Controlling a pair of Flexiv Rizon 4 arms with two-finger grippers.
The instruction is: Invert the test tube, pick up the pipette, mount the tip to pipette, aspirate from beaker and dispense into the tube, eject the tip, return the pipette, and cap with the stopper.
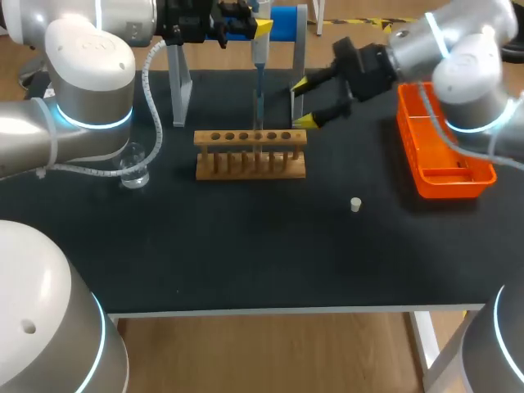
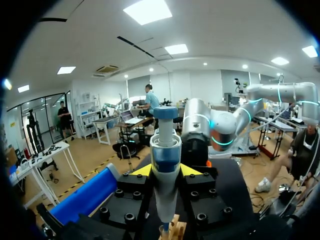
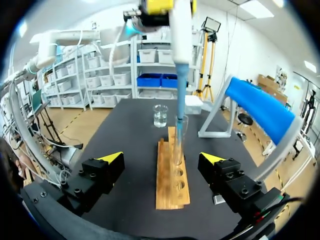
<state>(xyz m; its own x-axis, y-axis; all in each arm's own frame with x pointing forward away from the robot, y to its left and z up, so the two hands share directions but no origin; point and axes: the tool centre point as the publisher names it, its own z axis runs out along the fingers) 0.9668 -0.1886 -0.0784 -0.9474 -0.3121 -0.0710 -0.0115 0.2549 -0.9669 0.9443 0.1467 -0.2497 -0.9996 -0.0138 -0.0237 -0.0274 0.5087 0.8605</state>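
Bright open workshop around a black-topped table [image 1: 246, 262]

The table has a pale front edge and a white leg [image 1: 422, 344], and stands on a light wooden floor [image 1: 270, 352]. In the left wrist view a white ceiling [image 2: 210, 30] carries rectangular light panels [image 2: 149, 10], small round spotlights [image 2: 205, 64] and an air vent [image 2: 108, 69]; the far walls [image 2: 185, 85] are white, and white work tables [image 2: 50, 155] stand beside a yellow-and-black tape line [image 2: 95, 175] on the floor. The right wrist view shows white shelving [image 3: 95, 80] stacked with pale and blue bins [image 3: 160, 80], and a lamp on a tripod [image 3: 212, 25].
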